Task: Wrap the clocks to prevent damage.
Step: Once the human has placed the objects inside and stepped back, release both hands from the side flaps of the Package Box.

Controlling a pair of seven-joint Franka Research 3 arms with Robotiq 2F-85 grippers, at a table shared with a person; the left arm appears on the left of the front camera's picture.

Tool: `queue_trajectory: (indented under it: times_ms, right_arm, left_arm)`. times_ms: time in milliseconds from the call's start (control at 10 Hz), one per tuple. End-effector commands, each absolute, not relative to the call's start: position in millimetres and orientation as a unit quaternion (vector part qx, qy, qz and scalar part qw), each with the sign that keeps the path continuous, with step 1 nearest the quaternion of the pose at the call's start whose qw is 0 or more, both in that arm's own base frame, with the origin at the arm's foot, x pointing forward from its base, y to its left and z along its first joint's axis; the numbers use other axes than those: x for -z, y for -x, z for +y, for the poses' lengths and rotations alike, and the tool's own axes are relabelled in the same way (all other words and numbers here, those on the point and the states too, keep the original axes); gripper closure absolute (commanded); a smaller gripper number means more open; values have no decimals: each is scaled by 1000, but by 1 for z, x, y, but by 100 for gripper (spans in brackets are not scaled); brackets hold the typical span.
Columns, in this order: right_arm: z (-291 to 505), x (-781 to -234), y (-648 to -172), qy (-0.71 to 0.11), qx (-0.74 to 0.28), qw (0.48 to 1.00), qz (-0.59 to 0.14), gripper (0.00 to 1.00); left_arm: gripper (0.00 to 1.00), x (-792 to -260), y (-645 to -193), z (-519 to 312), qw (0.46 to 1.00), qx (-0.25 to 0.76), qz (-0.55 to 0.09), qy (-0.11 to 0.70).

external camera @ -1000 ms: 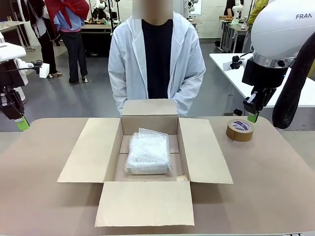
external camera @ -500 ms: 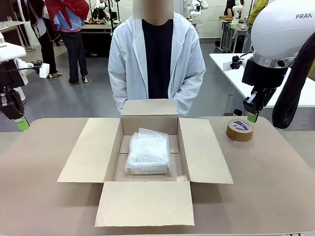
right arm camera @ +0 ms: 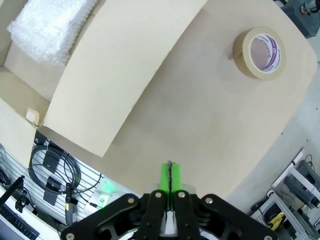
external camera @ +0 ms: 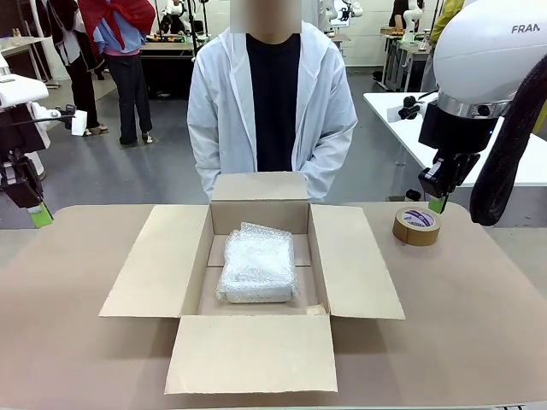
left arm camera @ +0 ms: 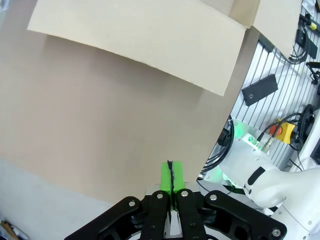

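Tan table point(external camera: 68, 342), boxed clocks point(external camera: 258, 265) (workshop behind).

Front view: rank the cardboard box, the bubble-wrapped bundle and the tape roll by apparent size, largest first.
1. Cardboard box, flaps spread open.
2. Bubble-wrapped bundle, lying inside the box.
3. Brown tape roll, clearly smallest. It sits at a similar depth, so nearness does not change the order.

Glossy bubble wrap on clocks point(external camera: 258, 266); matt cardboard box point(external camera: 359, 265); tape roll point(external camera: 416, 226) seemingly paper.
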State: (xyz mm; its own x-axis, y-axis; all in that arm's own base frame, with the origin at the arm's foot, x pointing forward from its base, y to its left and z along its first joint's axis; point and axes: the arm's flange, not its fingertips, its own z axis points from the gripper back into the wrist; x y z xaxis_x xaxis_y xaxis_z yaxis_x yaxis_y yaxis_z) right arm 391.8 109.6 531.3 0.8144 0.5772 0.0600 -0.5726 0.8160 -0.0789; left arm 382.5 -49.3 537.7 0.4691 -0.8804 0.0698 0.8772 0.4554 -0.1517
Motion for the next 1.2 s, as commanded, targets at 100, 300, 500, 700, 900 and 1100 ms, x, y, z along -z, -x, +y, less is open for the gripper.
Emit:
queue_trajectory:
  times_ms: [100,300,500,700,900,1100]
  right_arm:
    - [112,-531,-392,30,-294,954,-40,99]
    - [112,-531,-392,30,-294,954,-40,99]
    - [105,-528,-390,54,-402,913,-33,99]
    - [86,-529,-389,76,-565,821,-8,99]
    - [68,-532,-390,59,-703,709,-6,99]
    - [87,-530,-392,58,-607,792,-4,99]
  left_arm:
    - [99,-537,-383,-53,863,498,3,83]
    - [99,-537,-383,-53,863,498,3,83]
    - [99,-538,-382,-47,806,590,-8,53]
    - [99,-541,-384,-35,734,675,-49,-46]
    - [99,-544,-390,-23,691,715,-53,-87]
    - [99,-550,-398,-12,705,705,-59,-37]
